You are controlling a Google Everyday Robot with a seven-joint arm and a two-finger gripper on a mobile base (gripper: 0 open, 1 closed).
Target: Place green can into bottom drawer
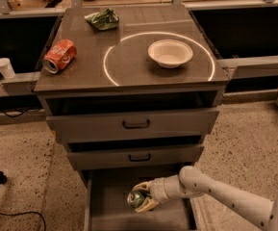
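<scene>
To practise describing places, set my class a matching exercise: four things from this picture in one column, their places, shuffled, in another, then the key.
1 green can
2 orange can
3 bowl
4 green bag

A inside the white ring
B at the back of the cabinet top
C held in the pincer, over the bottom drawer
D lying at the left edge

Pairs: 1-C, 2-D, 3-A, 4-B
</scene>
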